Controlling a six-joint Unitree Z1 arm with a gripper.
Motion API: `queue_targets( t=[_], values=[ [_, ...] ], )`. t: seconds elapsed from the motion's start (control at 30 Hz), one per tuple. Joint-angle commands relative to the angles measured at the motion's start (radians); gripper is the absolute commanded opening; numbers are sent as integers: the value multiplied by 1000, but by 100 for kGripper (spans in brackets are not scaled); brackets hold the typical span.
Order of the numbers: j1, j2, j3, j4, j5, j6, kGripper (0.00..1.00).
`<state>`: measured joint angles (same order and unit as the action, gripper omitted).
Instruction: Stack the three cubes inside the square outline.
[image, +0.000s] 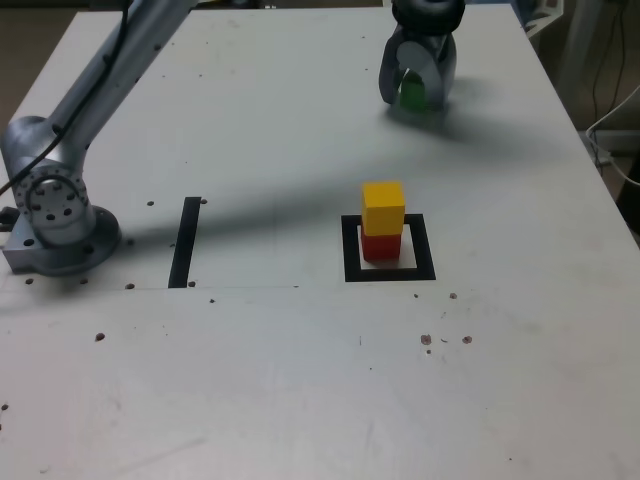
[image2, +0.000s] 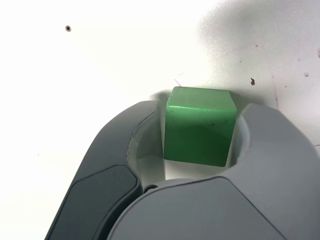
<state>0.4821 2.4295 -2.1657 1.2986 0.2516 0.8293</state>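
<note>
Nearest your wrist camera, the gripper's fingers (image2: 192, 140) stood around the green cube (image2: 200, 127), close to its sides, though you could not tell whether both touched or gripped it. You needed to centre it and close squarely before lifting towards the yellow cube (image: 383, 208), stacked on the red one beyond the fingers. Its sides ran slightly askew between the fingers, and it showed no clear long axis.

Can see the yellow cube (image: 383, 210) sitting flat on the red cube (image: 381, 248), inside the black square (image: 353, 262) with its white middle. Can see the green cube (image2: 200, 130), upright, toward the table's (image: 270, 110) far corner on the exterior view's right.
</note>
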Motion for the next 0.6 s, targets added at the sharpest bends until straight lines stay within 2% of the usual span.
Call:
queue_targets(
  t=[0.0, 0.3, 0.57],
  values=[
    [1, -12, 1, 2, 0, 2, 7],
    [-11, -50, 14, 16, 8, 2, 1],
    [-61, -125, 26, 58, 12, -10, 1]
  ],
)
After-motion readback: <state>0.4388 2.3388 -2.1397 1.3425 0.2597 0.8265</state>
